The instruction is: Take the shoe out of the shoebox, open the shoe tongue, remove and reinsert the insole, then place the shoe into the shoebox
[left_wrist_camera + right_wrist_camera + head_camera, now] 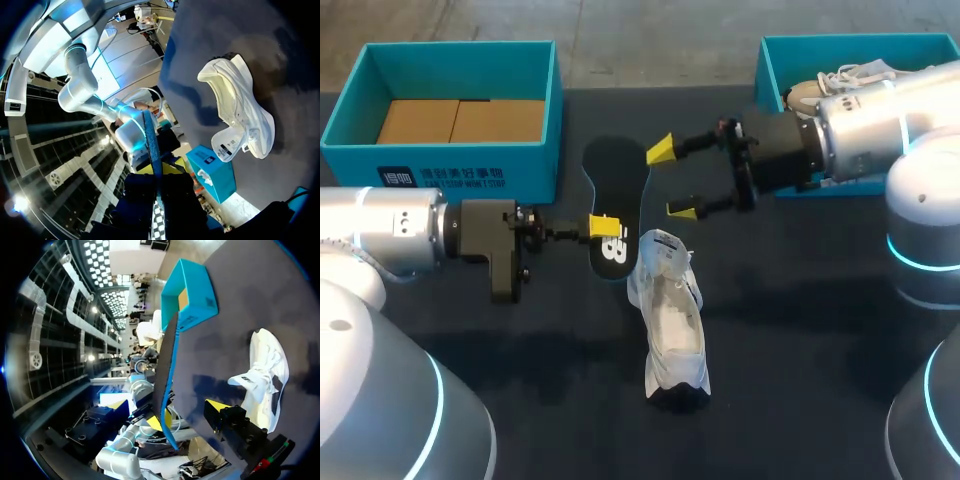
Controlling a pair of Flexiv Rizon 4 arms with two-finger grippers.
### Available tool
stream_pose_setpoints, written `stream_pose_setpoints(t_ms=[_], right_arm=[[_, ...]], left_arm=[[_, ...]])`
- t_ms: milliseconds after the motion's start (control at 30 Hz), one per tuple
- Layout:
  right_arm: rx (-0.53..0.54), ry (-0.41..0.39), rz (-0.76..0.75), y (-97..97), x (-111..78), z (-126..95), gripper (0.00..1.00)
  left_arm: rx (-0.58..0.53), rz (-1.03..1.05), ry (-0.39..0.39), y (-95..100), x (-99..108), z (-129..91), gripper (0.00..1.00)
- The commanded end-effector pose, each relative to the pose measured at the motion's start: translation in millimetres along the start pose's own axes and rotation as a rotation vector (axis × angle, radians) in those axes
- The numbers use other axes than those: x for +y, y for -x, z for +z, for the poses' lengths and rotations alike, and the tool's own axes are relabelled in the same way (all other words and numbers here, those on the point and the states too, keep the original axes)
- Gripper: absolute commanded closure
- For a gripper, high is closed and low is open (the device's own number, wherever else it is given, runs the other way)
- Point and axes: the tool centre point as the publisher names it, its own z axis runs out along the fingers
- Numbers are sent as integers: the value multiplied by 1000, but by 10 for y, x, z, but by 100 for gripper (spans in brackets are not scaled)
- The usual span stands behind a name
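Insole (616, 195) out of shoe, pinched at heel end in left jaws, held over bench (800, 330) between left shoebox (450, 160) and right shoebox (770, 70). Right jaws spread wide, empty, just beside insole's forefoot; contact not discernible. Shoe (672, 325) lying on bench just beside insole, tongue folded out, mouth open.

Handling, as judged: insole thin, light, floppy, likely to droop or curl if gripped at one end only. Better supported at forefoot edge by right jaws while fed into shoe. Shoe light, soft-walled, apt to slide on bench; best steadied at heel collar, not at tongue.
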Motion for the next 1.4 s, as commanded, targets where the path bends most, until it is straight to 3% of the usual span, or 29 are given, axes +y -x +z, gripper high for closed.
stream_pose_setpoints(t_ms=[33, 200, 300, 400, 467, 633, 767, 1167, 1400], right_arm=[[12, 9, 9, -20, -18, 241, 0], [38, 20, 23, -51, -41, 310, 0], [53, 20, 34, -64, -45, 359, 32], [65, 24, 50, -85, -51, 387, 51], [74, 22, 57, -109, -58, 411, 56], [69, 22, 71, -139, -51, 469, 58], [78, 26, 85, -138, -40, 485, 69], [94, 50, 86, -172, -31, 457, 73], [106, 67, 104, -160, -15, 440, 87]], left_arm=[[1, 2, 2, 0, -5, 14, 100], [1, 2, 2, 0, -5, 14, 100], [1, 2, 2, 0, -5, 14, 100], [1, 2, 2, 0, -5, 14, 100], [1, 2, 2, 0, -5, 14, 100], [1, 2, 2, 0, -5, 14, 100], [1, 2, 2, 0, -5, 14, 100], [1, 2, 2, 0, -5, 14, 100], [1, 2, 2, 0, -5, 14, 100]])
